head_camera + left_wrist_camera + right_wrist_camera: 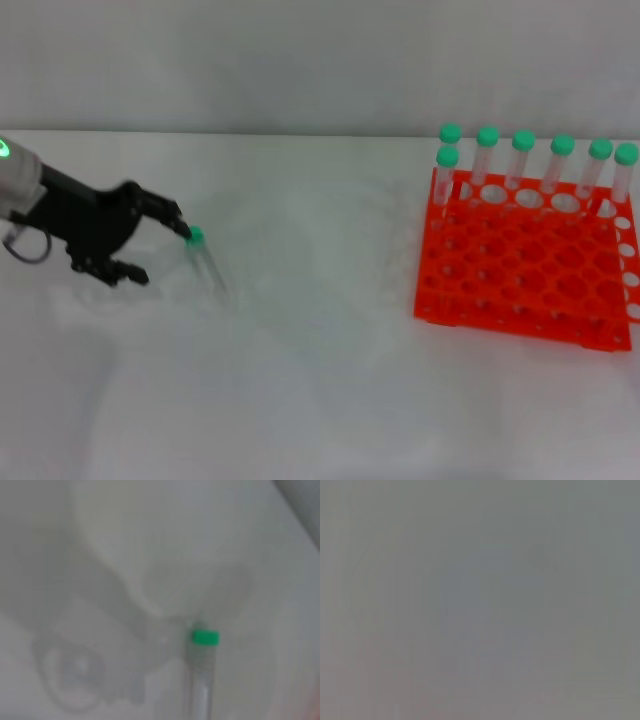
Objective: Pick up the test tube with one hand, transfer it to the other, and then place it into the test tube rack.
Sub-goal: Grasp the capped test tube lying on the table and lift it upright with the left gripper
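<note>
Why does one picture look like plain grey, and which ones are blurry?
Right wrist view: a flat grey blur, nothing recognisable. Left wrist view: out of focus; only the test tube with its green cap and soft shadows on the white surface show. Head view: clearest, showing the left tool by the test tube and the orange test tube rack, though the clear tube is faint.

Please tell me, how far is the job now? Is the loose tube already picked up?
Not yet. The test tube lies on the white table, and the left hand is at its green cap, seemingly about to grasp it. The lift, the transfer to the right hand, which is out of view, and the placing into the orange test tube rack all remain.
</note>
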Tool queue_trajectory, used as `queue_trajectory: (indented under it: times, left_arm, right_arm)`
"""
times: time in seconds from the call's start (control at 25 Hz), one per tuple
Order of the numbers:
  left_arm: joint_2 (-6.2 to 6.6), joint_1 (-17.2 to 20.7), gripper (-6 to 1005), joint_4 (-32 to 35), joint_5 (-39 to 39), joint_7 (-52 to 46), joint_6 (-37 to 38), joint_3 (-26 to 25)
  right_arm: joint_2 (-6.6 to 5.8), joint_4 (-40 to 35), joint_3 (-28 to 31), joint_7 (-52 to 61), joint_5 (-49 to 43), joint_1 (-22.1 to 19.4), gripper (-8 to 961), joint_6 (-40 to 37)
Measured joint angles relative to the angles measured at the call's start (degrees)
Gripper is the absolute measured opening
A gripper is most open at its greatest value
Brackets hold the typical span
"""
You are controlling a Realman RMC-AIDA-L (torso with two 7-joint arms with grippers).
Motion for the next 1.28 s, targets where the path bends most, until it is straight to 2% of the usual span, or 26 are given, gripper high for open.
queue_trajectory:
  times: [0.28, 0.52, 0.92, 1.24, 1.28]
  left_arm:
    - [-1.39, -2.1, 779, 1.2, 5.6, 0.0, -0.8, 0.0]
    - [-1.59, -2.5, 779, 1.3, 6.6, 0.0, -2.4, 0.0]
    - [-3.44, -2.4, 778, 4.0, 6.9, 2.6, -8.5, 0.0]
    - [-3.39, -2.1, 777, 4.1, 6.8, 2.7, -9.6, -0.1]
    - [-3.37, -2.1, 744, 4.3, 6.8, 2.7, -9.6, -0.1]
  right_arm:
    - [0.01, -0.2, -0.6, 0.0, -0.1, 0.0, 884, 0.0]
    - [0.06, -0.2, -0.7, 0.0, -0.1, -0.2, 884, 0.0]
    - [0.1, -0.3, -1.1, 0.2, -0.1, 0.1, 885, 0.0]
    - [0.1, -0.3, -2.4, 1.8, 0.0, 0.0, 884, -0.1]
    - [0.1, -0.3, -2.4, 1.9, 0.0, 0.0, 884, -0.3]
